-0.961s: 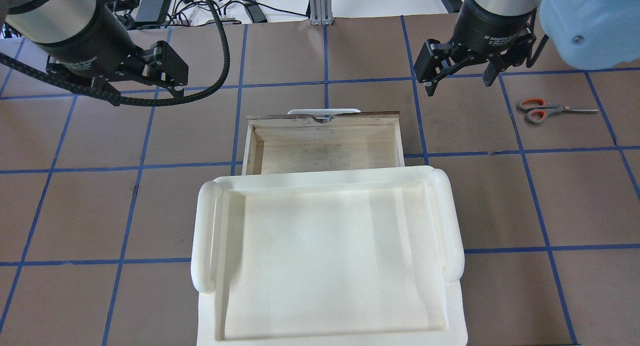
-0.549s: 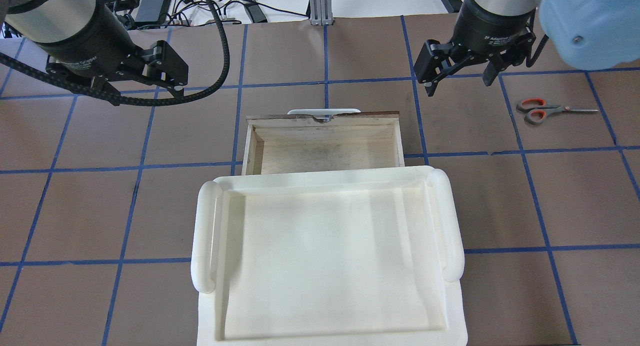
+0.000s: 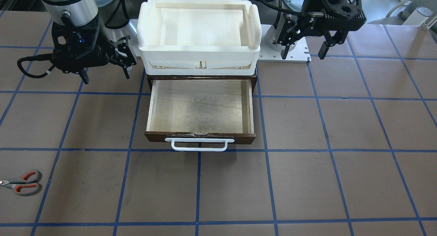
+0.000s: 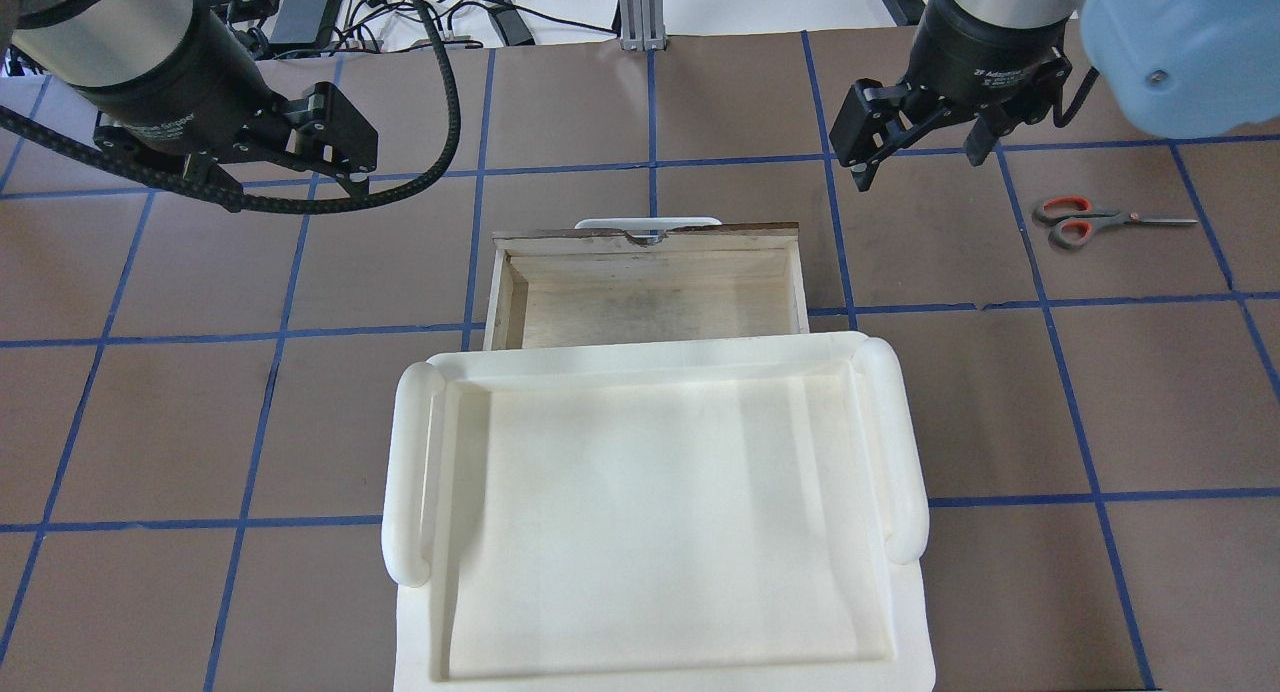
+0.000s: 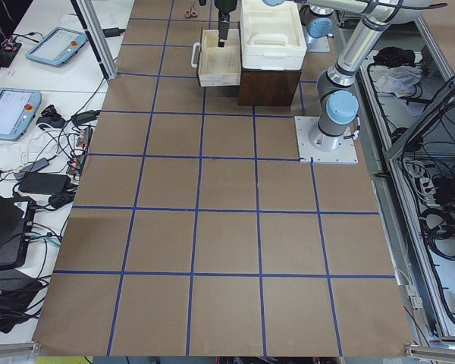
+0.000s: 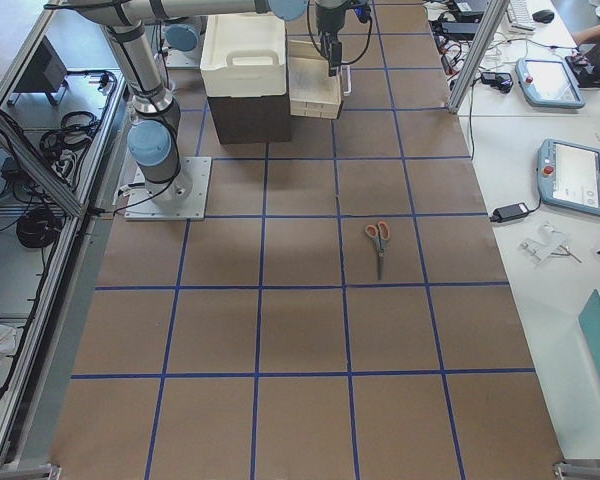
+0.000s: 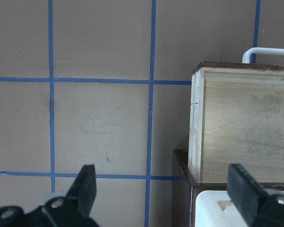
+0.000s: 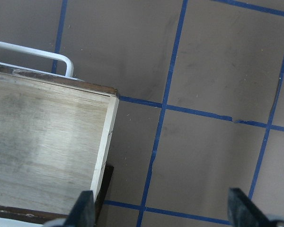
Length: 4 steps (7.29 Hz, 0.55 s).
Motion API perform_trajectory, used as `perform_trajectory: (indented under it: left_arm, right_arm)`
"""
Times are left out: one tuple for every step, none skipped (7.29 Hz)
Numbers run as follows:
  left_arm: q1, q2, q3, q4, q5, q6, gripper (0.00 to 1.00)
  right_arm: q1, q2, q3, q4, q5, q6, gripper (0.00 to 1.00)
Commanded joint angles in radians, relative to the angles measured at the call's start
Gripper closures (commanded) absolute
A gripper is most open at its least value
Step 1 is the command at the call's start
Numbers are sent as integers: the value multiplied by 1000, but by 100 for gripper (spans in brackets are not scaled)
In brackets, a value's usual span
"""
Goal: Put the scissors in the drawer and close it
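The scissors point(image 4: 1105, 218) lie on bare table, well apart from the open drawer's point(image 4: 650, 307) side wall. The left gripper point(image 3: 302, 55) and right gripper point(image 4: 918, 170) hang spread wide, empty.

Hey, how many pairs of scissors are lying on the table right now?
1. The scissors lie flat on the table on the robot's right, apart from the open drawer, whose visible part is empty. No other pair shows in any view.
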Motion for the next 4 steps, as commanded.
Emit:
perform_trajectory:
  left_arm:
    - [-1,0,0,0,2,1,0]
    - [0,0,0,0,2,1,0]
    - [0,0,0,0,2,1,0]
    - [0,0,0,0,2,1,0]
  right_arm:
    - [-1,0,-2,-1,0,-36,0]
    - [-3,0,-2,-1,-2,-58,0]
    - [-9,2,-2,-5,-3,-120,0]
    - [-22,0,-3,-3,-3,-182,0]
